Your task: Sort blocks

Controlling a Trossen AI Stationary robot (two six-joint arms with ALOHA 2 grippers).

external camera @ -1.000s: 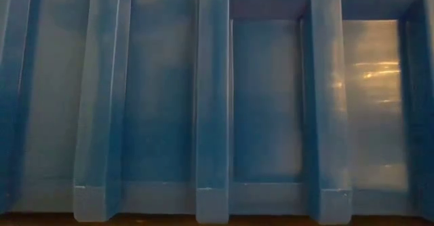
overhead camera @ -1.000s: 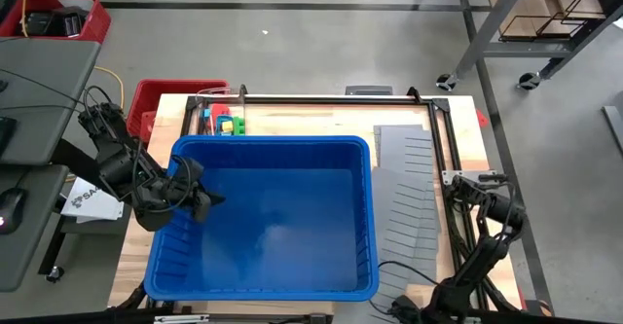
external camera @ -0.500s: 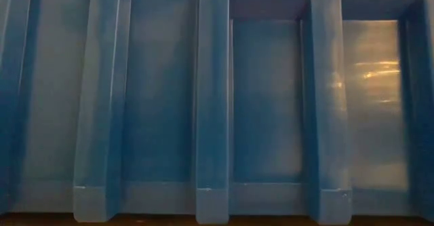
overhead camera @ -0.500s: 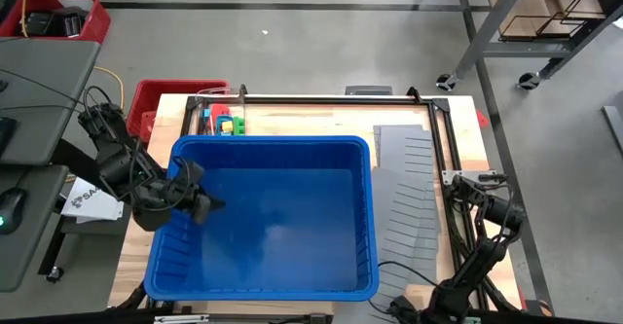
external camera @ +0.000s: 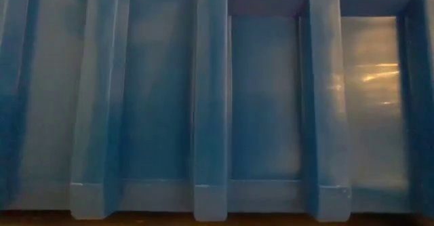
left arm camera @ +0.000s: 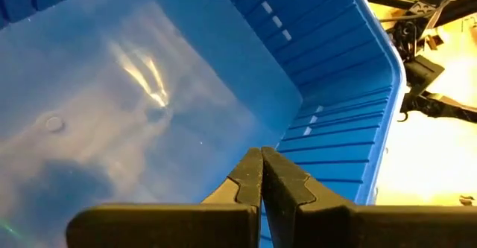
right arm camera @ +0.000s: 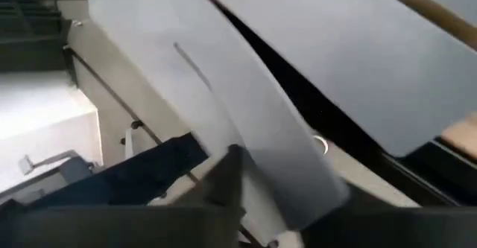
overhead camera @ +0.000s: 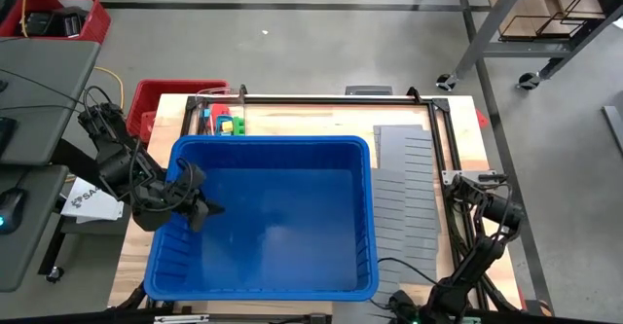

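Note:
The small coloured blocks point(overhead camera: 226, 125) lie in a heap at the table's far left, behind the big blue bin point(overhead camera: 273, 141). My left gripper point(overhead camera: 206, 208) hangs shut inside the bin by its left wall, with nothing between its fingers point(left arm camera: 250, 175). The bin's inside shows no blocks in the left wrist view. My right gripper point(overhead camera: 475, 190) is closing at the table's right edge, beside the grey divider panels point(overhead camera: 409, 183). One panel strip point(right arm camera: 246, 106) lies right in front of it. The bin's ribbed wall point(external camera: 217, 104) fills the low view. My left gripper's shut fingertips point(left arm camera: 261, 159) point slanting down over the bin's floor, close to the left wall. Whether they or the arm touch the bin cannot be told.
A red crate point(overhead camera: 180, 95) stands off the table's far left corner. A black frame rail point(overhead camera: 321, 100) runs along the far edge and down the right side point(overhead camera: 450, 168). Cables point(overhead camera: 399, 275) lie near the right front corner.
My left gripper has moved a little toward the table's near edge inside the bin, still shut.

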